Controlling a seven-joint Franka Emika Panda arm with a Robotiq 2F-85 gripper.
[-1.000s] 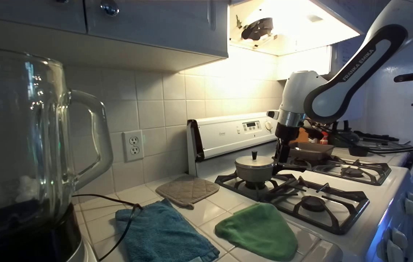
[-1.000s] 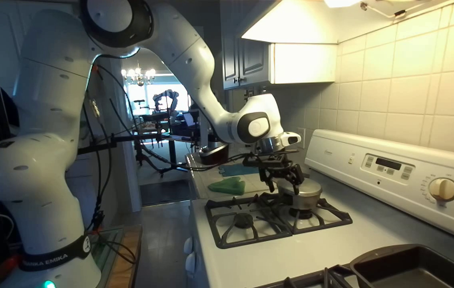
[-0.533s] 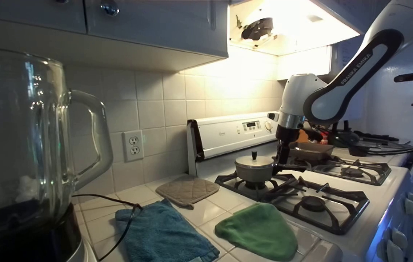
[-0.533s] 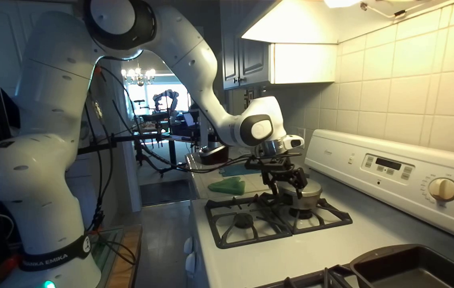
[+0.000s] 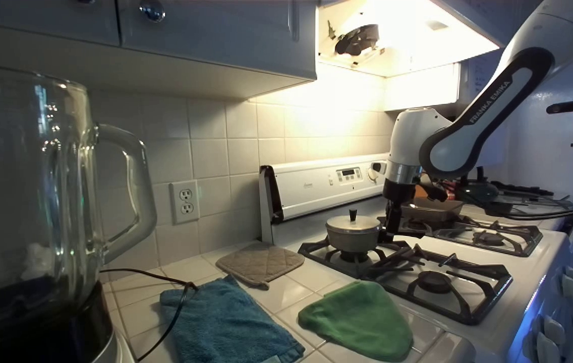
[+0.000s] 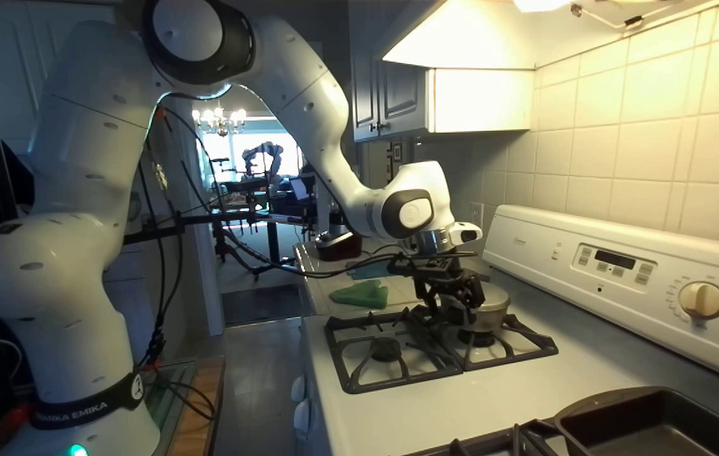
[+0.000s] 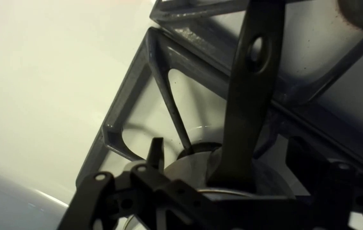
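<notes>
A grey metal pot [image 5: 353, 237] with a lid and black knob stands on a back burner. It also shows in an exterior view [image 6: 493, 310] and, partly hidden by the fingers, in the wrist view [image 7: 184, 169]. Its long black handle [image 7: 248, 95] has a hole near its end and also shows in an exterior view [image 5: 412, 233]. My gripper [image 7: 228, 155] is open, one finger on each side of the handle near the pot body, with visible gaps on both sides. In both exterior views the gripper [image 5: 392, 224] [image 6: 454, 307] points down beside the pot.
Black burner grates [image 5: 438, 282] surround the pot. The stove's control panel [image 6: 619, 266] rises behind. A dark baking pan [image 6: 663, 424] sits on the stove. A green cloth [image 5: 359, 320], blue towel [image 5: 231, 322], grey potholder [image 5: 261, 262] and glass blender [image 5: 29, 201] are on the counter.
The arm has moved down, lowering my gripper beside the pot around its handle. The pot, cloths and pan have not moved. The fingers stay apart.
</notes>
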